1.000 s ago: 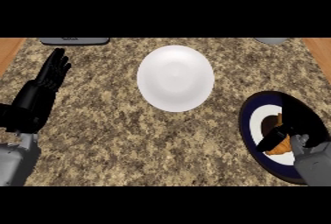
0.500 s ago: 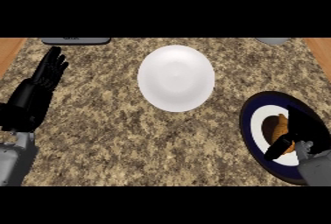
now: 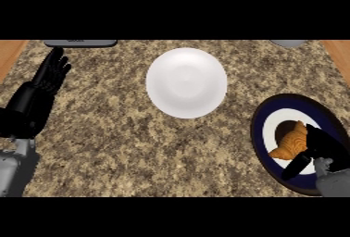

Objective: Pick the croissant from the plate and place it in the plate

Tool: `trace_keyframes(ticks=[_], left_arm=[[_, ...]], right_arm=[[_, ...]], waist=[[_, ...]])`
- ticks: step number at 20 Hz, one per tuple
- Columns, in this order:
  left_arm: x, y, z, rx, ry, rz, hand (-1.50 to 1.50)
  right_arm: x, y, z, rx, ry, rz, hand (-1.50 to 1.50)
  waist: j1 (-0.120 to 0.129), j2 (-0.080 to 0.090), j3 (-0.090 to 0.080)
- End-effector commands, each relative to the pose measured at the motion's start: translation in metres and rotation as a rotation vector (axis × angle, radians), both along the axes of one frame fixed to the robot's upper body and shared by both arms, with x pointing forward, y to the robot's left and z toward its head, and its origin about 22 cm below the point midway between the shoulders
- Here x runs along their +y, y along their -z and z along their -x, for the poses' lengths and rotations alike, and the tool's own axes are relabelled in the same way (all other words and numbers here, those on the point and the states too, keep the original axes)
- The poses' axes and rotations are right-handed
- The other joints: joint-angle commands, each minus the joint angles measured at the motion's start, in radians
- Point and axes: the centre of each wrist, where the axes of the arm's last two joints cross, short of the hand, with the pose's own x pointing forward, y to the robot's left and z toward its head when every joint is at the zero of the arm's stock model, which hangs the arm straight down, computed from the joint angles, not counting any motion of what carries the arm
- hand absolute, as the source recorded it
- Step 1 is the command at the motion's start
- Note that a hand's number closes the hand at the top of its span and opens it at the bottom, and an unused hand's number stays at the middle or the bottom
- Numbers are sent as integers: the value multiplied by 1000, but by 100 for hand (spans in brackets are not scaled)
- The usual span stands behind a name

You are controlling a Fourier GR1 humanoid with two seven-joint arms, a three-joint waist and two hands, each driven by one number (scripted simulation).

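Observation:
A golden-brown croissant (image 3: 290,141) lies on the white ring and dark brown centre of a dark blue-rimmed plate (image 3: 268,121) at the right of the counter. My right hand (image 3: 324,147) comes in from the lower right corner. Its fingers lie along the croissant's right side and its thumb (image 3: 296,167) stretches out below it, not closed round it. An empty white plate (image 3: 186,82) sits in the middle, towards the far edge. At the left edge my left hand (image 3: 42,86) rests open with its fingers up, far from both plates.
A grey object (image 3: 80,43) lies at the far left edge of the granite counter and another grey object (image 3: 292,43) at the far right. Wooden strips (image 3: 10,53) border the counter on both sides.
My right hand has drawn back slightly towards the lower right, so more of the croissant shows. The croissant has turned and shifted to the left on its plate; the white plate and my left hand have stayed in place.

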Motion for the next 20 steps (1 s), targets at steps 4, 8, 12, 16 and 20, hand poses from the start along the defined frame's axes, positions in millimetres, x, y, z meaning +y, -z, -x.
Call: trace_keyframes(ticks=[4,8,12,16,20], left_arm=[[-13,1,4,10,0,6,0],[-3,-7,-3,-3,9,-3,0],[1,-17,1,-8,5,-7,0],[9,0,1,-1,-22,1,0],[2,2,8,22,-22,-5,0]], right_arm=[[5,27,8,145,114,107,-150],[2,14,1,-83,14,172,150],[3,31,8,-127,-26,285,150],[2,30,58,-197,6,220,150],[1,17,103,-291,-11,233,150]], waist=[[2,0,1],[0,0,1],[2,0,1],[-20,-3,1],[-22,-5,0]])
